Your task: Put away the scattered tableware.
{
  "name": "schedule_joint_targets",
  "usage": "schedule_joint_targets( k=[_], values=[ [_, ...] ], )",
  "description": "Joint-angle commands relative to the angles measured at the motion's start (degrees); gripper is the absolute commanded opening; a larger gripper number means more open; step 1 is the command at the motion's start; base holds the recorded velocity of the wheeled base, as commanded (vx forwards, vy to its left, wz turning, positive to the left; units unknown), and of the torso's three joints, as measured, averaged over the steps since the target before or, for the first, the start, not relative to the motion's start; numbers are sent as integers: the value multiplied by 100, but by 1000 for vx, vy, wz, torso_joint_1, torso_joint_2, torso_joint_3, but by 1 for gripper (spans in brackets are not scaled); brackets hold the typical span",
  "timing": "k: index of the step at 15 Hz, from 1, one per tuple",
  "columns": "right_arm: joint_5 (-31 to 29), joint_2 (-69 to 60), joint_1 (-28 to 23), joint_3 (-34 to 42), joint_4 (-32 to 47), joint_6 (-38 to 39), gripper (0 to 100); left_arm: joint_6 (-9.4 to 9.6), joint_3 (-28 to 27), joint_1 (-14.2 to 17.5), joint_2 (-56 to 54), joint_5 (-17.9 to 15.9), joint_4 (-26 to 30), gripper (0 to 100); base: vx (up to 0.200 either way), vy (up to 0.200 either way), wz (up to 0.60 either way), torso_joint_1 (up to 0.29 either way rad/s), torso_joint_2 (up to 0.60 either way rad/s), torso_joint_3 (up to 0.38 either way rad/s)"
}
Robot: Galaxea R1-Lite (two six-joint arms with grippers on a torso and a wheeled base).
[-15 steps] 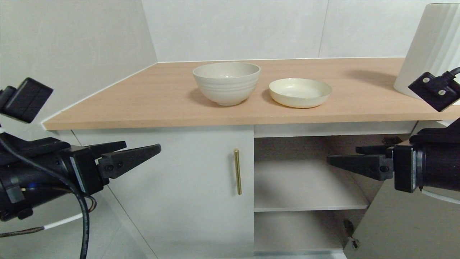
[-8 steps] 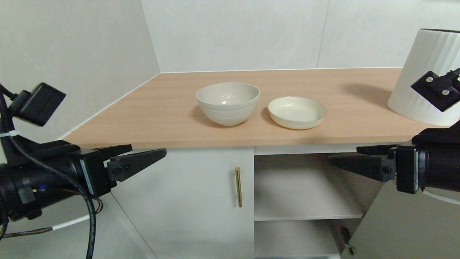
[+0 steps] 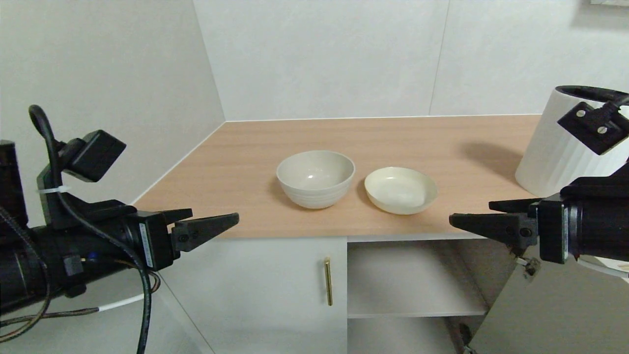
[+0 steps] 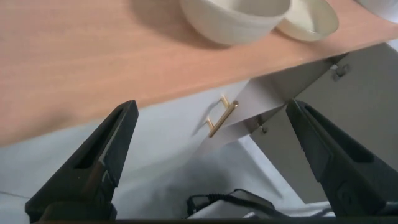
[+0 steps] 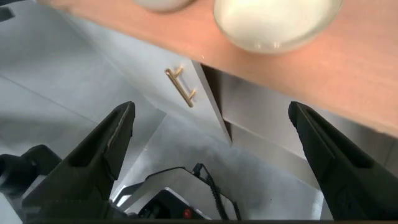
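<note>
Two grippers, left (image 3: 212, 215) and right (image 3: 470, 212), jaws wide open and empty, hover before the counter (image 3: 236, 167) edge, above the open cupboard shelf (image 3: 408, 282). Beyond, bowl (image 3: 315, 178) and shallow dish (image 3: 400, 189) sit just beside each other near that edge.

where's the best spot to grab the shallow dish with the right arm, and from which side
Probably its rim on the side nearest the right gripper, coming down from above with one of the jaws inside and one outside. The shallow dish lies flat and low with an upturned rim, and the deep bowl stands close on its other side.
</note>
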Motion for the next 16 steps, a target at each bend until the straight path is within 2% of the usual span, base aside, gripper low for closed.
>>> schedule_joint_targets(
  k=[1, 6, 10, 12, 14, 15, 16],
  values=[
    [1, 60, 4, 7, 4, 1, 100, -1, -1, 7, 143, -1, 1, 100, 0, 0, 0, 188, -476, -295],
    [1, 218, 4, 33, -155, -8, 100, -19, -80, 7, 415, -1, -25, 100, 0, 0, 0, 208, -492, -284],
    [63, 746, -303, 77, -937, -280, 100, -28, -818, 7, 907, 34, 45, 100, 0, 0, 0, 153, -349, -200],
    [89, 1044, -347, 209, -1482, -289, 100, -28, -1117, 7, 1250, 52, 318, 100, 0, 0, 0, 18, -38, -31],
    [-86, 1299, -374, -46, -1412, -263, 100, -45, -1257, -2, 1417, 52, 704, 100, 0, 0, 0, 0, 0, 0],
    [-332, 1440, -426, -265, -1121, -227, 100, -300, -1398, -2, 1549, 69, 810, 100, 0, 0, 0, 0, 0, 0],
    [-464, 1572, -444, -476, -893, -104, 100, -705, -1521, -37, 1637, 69, 845, 100, 0, 0, 0, 0, 0, 0]
  ],
)
